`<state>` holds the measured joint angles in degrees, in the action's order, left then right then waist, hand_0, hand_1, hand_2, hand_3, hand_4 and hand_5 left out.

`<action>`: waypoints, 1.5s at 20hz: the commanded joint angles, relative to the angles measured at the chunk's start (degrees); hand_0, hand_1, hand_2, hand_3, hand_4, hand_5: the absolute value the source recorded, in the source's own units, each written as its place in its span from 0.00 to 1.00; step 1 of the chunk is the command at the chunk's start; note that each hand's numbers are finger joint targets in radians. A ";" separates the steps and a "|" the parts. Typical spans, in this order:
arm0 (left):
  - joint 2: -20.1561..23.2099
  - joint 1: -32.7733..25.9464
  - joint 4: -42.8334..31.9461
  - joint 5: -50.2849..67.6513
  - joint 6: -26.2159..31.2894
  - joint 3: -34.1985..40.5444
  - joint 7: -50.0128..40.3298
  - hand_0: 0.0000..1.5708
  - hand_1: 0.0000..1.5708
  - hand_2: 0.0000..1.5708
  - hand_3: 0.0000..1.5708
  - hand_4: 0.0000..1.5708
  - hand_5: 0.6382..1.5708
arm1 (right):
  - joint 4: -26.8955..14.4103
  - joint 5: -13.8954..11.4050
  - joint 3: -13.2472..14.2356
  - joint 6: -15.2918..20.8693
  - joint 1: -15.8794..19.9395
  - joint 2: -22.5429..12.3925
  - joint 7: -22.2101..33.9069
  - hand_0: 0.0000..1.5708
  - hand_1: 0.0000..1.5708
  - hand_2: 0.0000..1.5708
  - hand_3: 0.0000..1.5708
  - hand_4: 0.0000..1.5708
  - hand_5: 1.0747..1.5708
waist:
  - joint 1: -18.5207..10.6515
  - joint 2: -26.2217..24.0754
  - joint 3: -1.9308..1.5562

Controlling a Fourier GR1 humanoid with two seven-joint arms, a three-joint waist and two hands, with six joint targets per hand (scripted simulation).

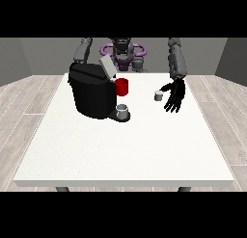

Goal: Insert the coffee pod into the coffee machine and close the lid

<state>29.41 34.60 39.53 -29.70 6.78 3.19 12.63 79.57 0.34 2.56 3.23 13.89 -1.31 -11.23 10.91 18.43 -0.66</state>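
- A large white table (120, 150) is filling the middle of the view, with the robot (123, 51) standing behind its far edge.
- A black coffee machine (91, 92) is sitting on the table toward the view's left, and its grey lid (107, 67) is standing tilted up and open.
- The machine's red pod holder is showing at its right flank.
- A small grey cup (122, 110) is sitting on the machine's base, below the red pod holder.
- The coffee pod (157, 95), small and pale, is resting on the table to the right of the machine, well apart from it.
- The hand at the view's right (174, 95) is hanging just beside the pod with its fingers spread and pointing downward, holding nothing; whether the thumb is touching the pod cannot be told.
- The arm at the view's left (83, 50) is reaching down behind the machine, and its hand is hidden.
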 commanded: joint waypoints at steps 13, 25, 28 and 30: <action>-7.00 -0.37 -1.87 -7.05 -3.88 -5.27 1.80 0.82 0.82 0.82 0.71 0.05 1.00 | -5.03 1.25 1.62 -0.63 1.25 -1.16 -1.37 0.00 0.00 0.00 0.00 0.26 1.00 | -0.34 -2.29 0.69; -9.28 1.06 -1.67 -7.27 -6.24 -3.66 7.43 0.94 0.94 0.93 0.88 0.45 1.00 | -9.53 3.22 4.17 -0.46 0.05 -0.86 -4.51 0.00 0.00 0.00 0.00 0.19 1.00 | -2.32 -3.87 0.67; -10.14 2.55 -0.68 -8.27 -4.83 -4.16 4.71 0.77 0.77 0.84 0.85 0.43 1.00 | -12.89 3.30 4.67 -2.30 -0.56 -2.48 -5.75 0.00 0.00 0.00 0.00 0.18 1.00 | -3.55 -7.36 0.65; -11.04 1.14 -1.20 -7.85 -3.66 -3.85 4.15 0.89 0.89 0.89 0.83 0.40 1.00 | -12.83 4.04 5.23 -3.31 -1.80 -3.96 -3.00 0.00 0.00 0.00 0.00 0.18 1.00 | -3.88 -10.42 0.66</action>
<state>20.40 35.65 38.07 -37.81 1.31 -0.53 17.69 69.26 3.77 6.72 1.44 13.11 -3.42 -14.40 7.98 10.84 -0.15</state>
